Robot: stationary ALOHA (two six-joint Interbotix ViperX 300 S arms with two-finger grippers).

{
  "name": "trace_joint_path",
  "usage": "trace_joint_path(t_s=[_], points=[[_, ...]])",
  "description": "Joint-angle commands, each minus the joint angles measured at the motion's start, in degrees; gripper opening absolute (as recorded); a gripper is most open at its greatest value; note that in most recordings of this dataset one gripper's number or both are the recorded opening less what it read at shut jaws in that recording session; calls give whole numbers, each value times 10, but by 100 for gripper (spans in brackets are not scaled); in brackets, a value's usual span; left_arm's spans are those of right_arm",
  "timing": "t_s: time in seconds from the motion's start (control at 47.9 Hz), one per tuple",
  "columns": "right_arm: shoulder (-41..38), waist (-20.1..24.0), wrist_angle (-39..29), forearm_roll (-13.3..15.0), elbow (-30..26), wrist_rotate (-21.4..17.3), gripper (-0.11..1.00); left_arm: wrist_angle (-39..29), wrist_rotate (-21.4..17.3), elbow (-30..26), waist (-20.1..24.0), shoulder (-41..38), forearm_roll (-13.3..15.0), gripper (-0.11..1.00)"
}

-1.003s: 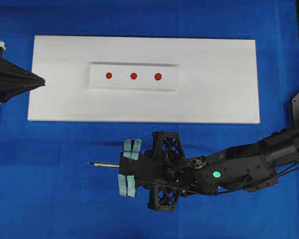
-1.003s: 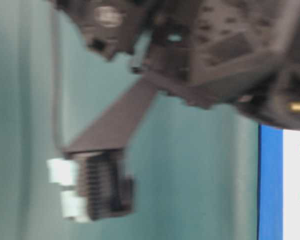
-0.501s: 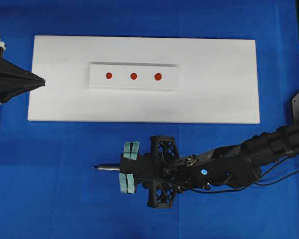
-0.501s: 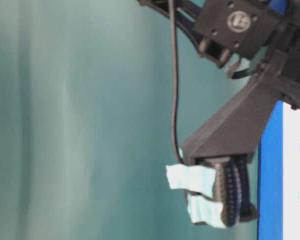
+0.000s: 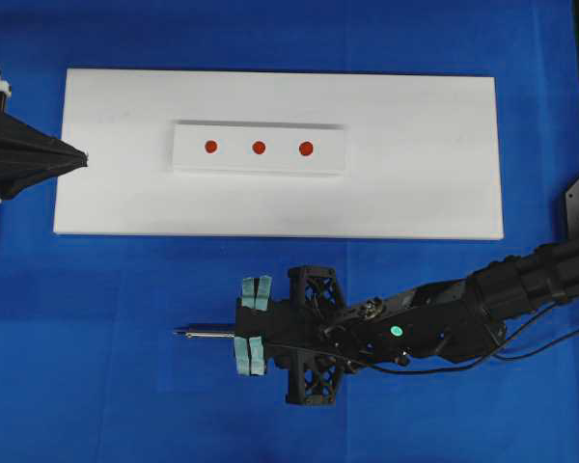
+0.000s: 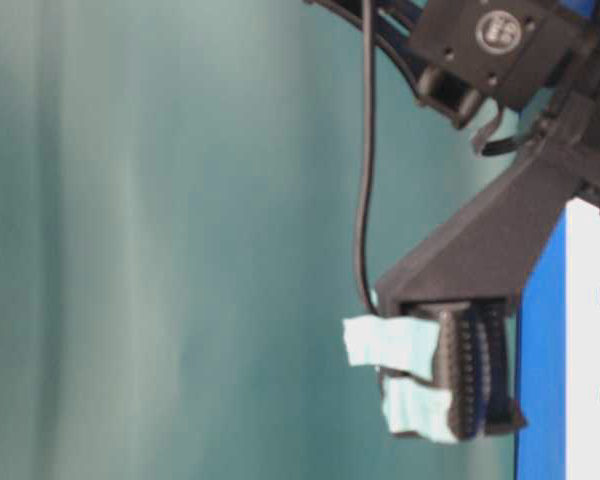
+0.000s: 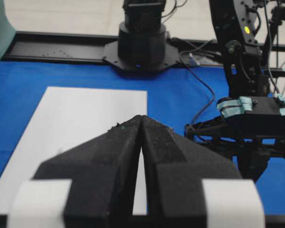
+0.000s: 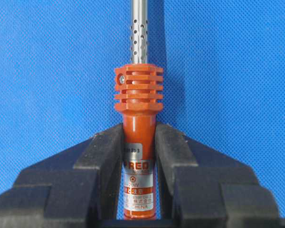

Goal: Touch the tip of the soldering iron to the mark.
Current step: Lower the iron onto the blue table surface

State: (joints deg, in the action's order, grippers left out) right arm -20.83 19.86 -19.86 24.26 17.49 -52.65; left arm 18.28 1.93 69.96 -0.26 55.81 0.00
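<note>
— Since a second ago, your right arm has stretched out lower over the blue surface (image 5: pixel 96 386), and the right gripper (image 5: pixel 250 328) has slid a little toward the near edge in the overhead view. What do you make of the grip?

— You're pinching the soldering iron (image 8: pixel 138 142) by its red-orange handle; the two black fingers (image 8: pixel 104 161) press against it from either side in the right wrist view, with the ribbed collar and perforated silver shaft sticking out ahead.

— And where does your iron point?

— Overhead, the shaft (image 5: pixel 205 334) pokes out leftward past the taped fingers, lying roughly level over bare blue cloth. It's well apart from the white board (image 5: pixel 425 183).

— You've got marks to aim at?

— Three red dots sit in a row on the raised white block (image 5: pixel 259 148) in the middle of the board: left mark (image 5: pixel 210 147), middle mark (image 5: pixel 259 148), right mark (image 5: pixel 306 149). Your tip is on the near side of the board, not over any of them.

— Your left side?

— The left gripper (image 7: pixel 141 124) hangs at the board's left end with its black fingers pressed together, tips meeting, nothing between them.

— Cord?

— You can see a thin black cord (image 6: pixel 363 180) hanging down beside the gripper in the table-level view.
</note>
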Motion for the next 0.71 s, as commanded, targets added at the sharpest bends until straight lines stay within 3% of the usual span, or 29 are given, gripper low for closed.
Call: trace_joint_path(t_s=[0.0,0.272,0.355,0.564,0.627,0.69], points=[[10,-4,1,1,-4,-1,6,3,-1,-6,1,-2,-1,0],[11,-6,-1,0,-4,-1,10,3,-1,-6,1,-2,-1,0],[10,-6,-4,0,-5,-1,27,3,0,-6,1,-2,-1,0],[11,-6,-25,1,-8,-1,88,3,0,-6,1,-1,-1,0],[11,-6,-31,0,-9,-1,94,3,0,-6,1,-1,-1,0],[13,-6,-34,0,-10,-1,90,3,0,-6,1,0,-1,0]])
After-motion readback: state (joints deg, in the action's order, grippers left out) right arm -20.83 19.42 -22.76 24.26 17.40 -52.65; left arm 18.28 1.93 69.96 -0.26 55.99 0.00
